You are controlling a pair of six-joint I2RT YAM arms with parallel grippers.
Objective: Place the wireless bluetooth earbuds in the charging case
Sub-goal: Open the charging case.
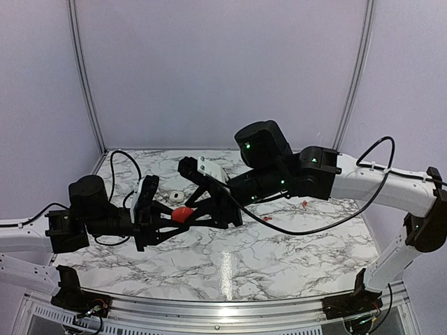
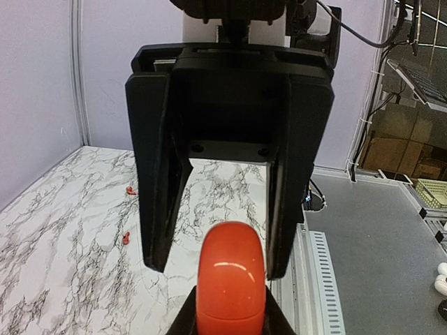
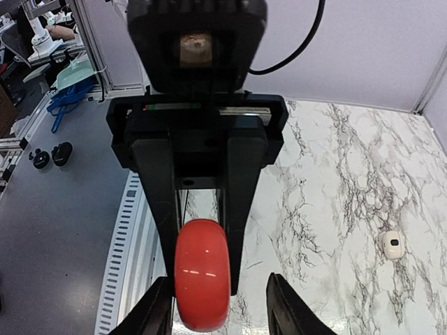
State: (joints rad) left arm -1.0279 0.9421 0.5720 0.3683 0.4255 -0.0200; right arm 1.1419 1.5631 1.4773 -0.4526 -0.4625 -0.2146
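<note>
One red case [image 2: 230, 272] sits clamped in left gripper [image 2: 230, 324]; right gripper [image 3: 218, 296] seemingly parted.

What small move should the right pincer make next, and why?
Probably back the right pincer straight off the red case: the left pincer is clamped on it, while the right's jaws stand open either side. That would free it for the red earbuds lying loose on the table.

A glossy red round plastic case [image 2: 230, 276] stands edge-on at bottom centre, pinched by the left tool [image 2: 230, 314]. Above it the black right tool [image 2: 221, 266] faces the camera, its fingers spread to either side of the case, with a gap showing on the left. Two tiny red earbuds [image 2: 130, 189] lie on the white marble table [image 2: 63, 230] at left.
</note>
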